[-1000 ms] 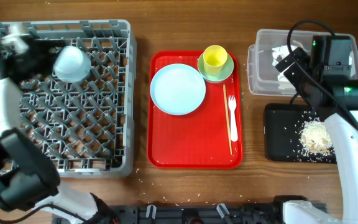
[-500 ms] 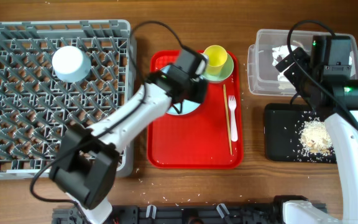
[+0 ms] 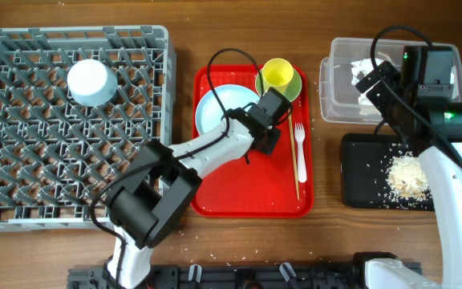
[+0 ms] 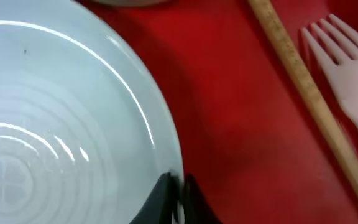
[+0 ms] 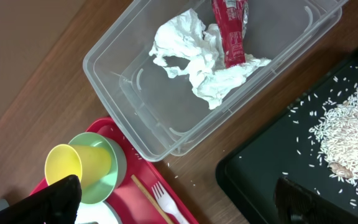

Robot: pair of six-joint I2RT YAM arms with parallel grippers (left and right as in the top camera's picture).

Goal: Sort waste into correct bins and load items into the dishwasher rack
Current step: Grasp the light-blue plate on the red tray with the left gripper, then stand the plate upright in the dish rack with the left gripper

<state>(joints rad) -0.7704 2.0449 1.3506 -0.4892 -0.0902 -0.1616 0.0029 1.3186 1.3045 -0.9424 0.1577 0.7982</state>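
Jaws of the left gripper (image 4: pixel 176 200) pinched shut on the rim of the pale blue-white round plate (image 4: pixel 61 118), flat on the red plastic serving tray (image 4: pixel 241 143); loading step in hand; next move, judged: lift it clear and stand it between pegs of the large grey plastic lattice dishwasher rack (image 3: pixel 54 160)

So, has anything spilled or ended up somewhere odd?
Only a little. A few stray grains lie on the table between the tub and the black tray, away from the scrap pile. Nothing else stands out.
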